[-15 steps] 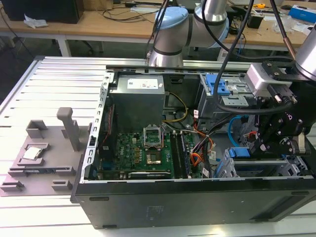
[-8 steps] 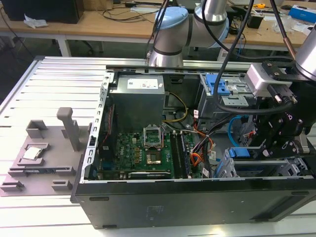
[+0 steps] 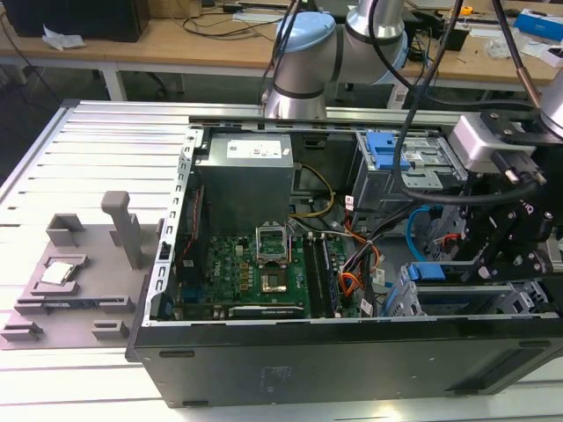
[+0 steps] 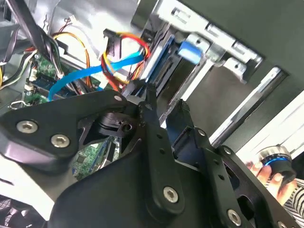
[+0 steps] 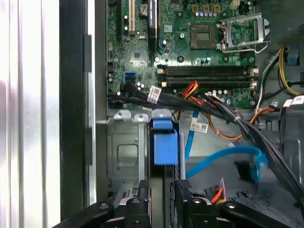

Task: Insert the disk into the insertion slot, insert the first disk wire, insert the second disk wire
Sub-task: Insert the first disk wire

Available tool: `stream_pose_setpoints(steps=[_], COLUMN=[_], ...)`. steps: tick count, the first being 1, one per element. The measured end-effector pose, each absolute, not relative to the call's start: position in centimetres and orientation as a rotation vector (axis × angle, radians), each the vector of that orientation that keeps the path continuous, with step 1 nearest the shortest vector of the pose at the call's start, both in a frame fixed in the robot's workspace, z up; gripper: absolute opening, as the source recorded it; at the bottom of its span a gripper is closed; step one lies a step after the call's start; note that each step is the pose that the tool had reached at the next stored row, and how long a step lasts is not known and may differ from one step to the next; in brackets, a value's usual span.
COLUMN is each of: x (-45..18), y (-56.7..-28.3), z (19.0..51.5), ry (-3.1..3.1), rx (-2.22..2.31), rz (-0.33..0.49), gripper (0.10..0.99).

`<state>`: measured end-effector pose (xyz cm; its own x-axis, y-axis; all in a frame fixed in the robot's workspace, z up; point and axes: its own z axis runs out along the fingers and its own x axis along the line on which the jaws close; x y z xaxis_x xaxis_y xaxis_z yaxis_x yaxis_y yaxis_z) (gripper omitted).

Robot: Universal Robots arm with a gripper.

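Gripper point(image 5: 163, 186) is down in the corner of the open PC case point(image 3: 264, 369). Its black fingers are pinched in narrow on either side of the disk point(image 5: 165, 147), and as far as I can tell it's got hold of the drive by its near end. Makes sense to me: grabbing that end leaves the far end, the one with the bright blue caddy tab, free to lead the way in.

The disk stands on edge, lined up with the insertion slot point(image 5: 124, 152), which is the silver cage right by the case wall. It's already sitting in the mouth of the cage. How deep it's seated, I can't say.

Both wires are loose. The first disk wire point(image 4: 135, 42), orange-red with a dark plug, curls up just beside the cage. The second disk wire point(image 4: 85, 76), the flat light blue one, loops out toward the motherboard point(image 5: 199, 52). My guess is they sit off to that side so nothing snags the drive. Neither plug touches the disk.

Also, a person's hand point(image 4: 273, 178) rests on a round knob point(image 4: 274, 156) beyond the case wall.
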<state>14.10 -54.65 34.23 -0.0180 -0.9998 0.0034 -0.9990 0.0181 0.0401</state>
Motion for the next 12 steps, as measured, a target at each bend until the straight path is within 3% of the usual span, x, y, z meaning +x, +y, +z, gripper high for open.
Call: stream_pose_setpoints(steps=[12], x=[14.88], y=[-54.65], z=[34.43], ry=[-2.220], rx=[2.179], rz=[-0.041], gripper=[0.361])
